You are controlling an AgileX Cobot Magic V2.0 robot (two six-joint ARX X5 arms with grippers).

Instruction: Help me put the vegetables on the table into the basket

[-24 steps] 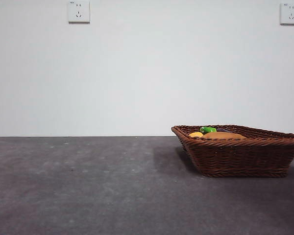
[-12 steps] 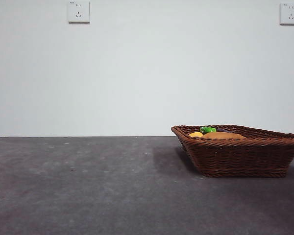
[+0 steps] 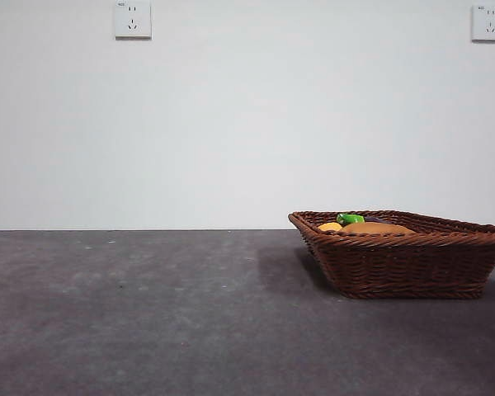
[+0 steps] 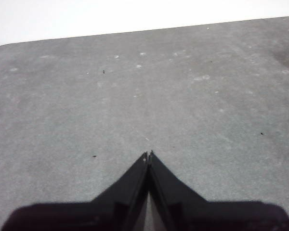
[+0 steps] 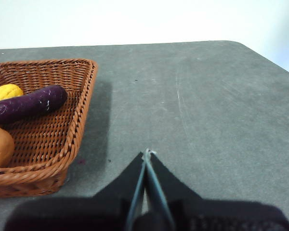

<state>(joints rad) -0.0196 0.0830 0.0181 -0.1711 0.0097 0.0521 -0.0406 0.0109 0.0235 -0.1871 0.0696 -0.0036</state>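
Vegetables all in wicker basket point(image 3: 412, 264) already – eggplant point(image 5: 26, 104) lying across the weave, long axis roughly crosswise to right gripper point(image 5: 147, 153), stem end out of frame in that view; green stem point(image 3: 350, 219) peeking over the rim in front view. Corn cob point(image 5: 5, 91) just behind eggplant, seemingly touching – partly hidden, hard to confirm. Potato point(image 5: 0, 146) nearer the basket's front wall, cropped at frame edge. Right gripper the nearer arm, hovering over bare table point(image 3: 148, 313) just beside the basket, jaws pressed together, nothing held. Left gripper point(image 4: 148, 155) well apart over open table, jaws also closed and empty. Nothing loose visible on table, so task likely complete, no further pick called for. Surface dark grey, matte, mottled with pale specks. Plain white wall behind, two wall sockets point(image 3: 133, 19) up high.
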